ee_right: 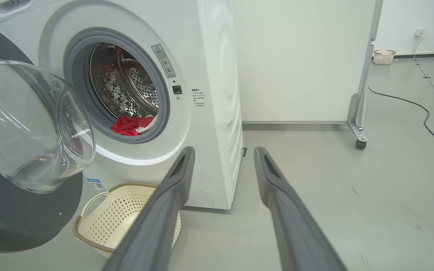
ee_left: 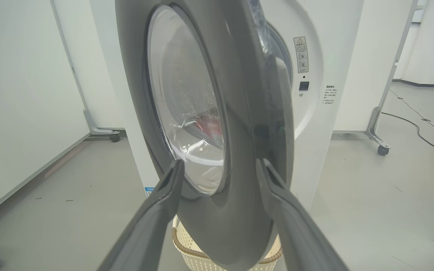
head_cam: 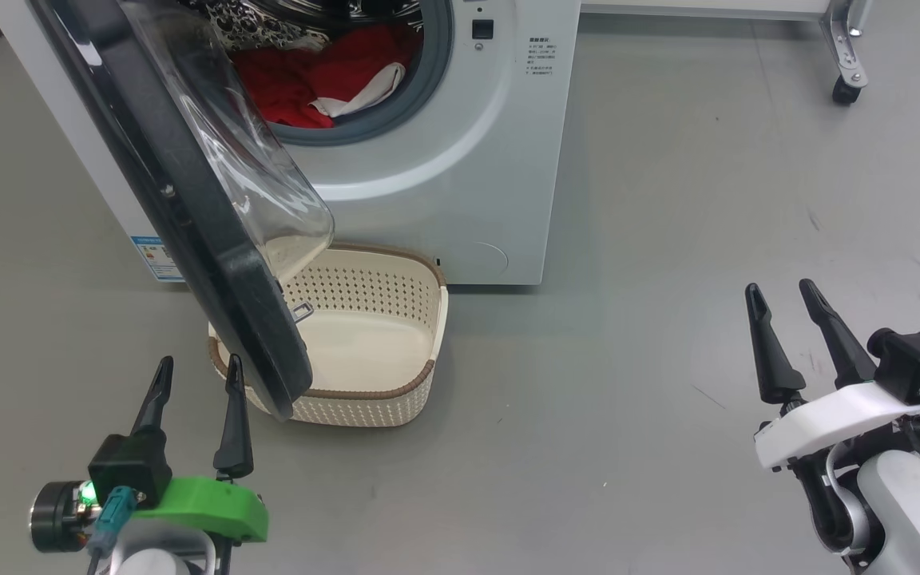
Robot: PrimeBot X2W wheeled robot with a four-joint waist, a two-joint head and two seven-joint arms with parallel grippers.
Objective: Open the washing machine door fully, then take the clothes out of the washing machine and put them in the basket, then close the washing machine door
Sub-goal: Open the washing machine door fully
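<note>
Both arms sit low, fingers pointing ahead toward the machine. The left fingers (head_cam: 230,415) stand spread and empty. The washing machine door (head_cam: 172,216) hangs partway open, and the lower edge of its black rim is just ahead of them, over the basket (head_cam: 420,383). The right fingers (head_cam: 767,343) are parted and grasp nothing, with bare floor (head_cam: 668,319) ahead and on either side. The clothes (head_cam: 284,84) lie inside the washing machine (head_cam: 468,160), well beyond both.

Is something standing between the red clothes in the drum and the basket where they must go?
Yes. The washing machine door, only partly open, hangs over the left part of the basket in the head view, below the clothes. The basket's right part looks uncovered.
</note>
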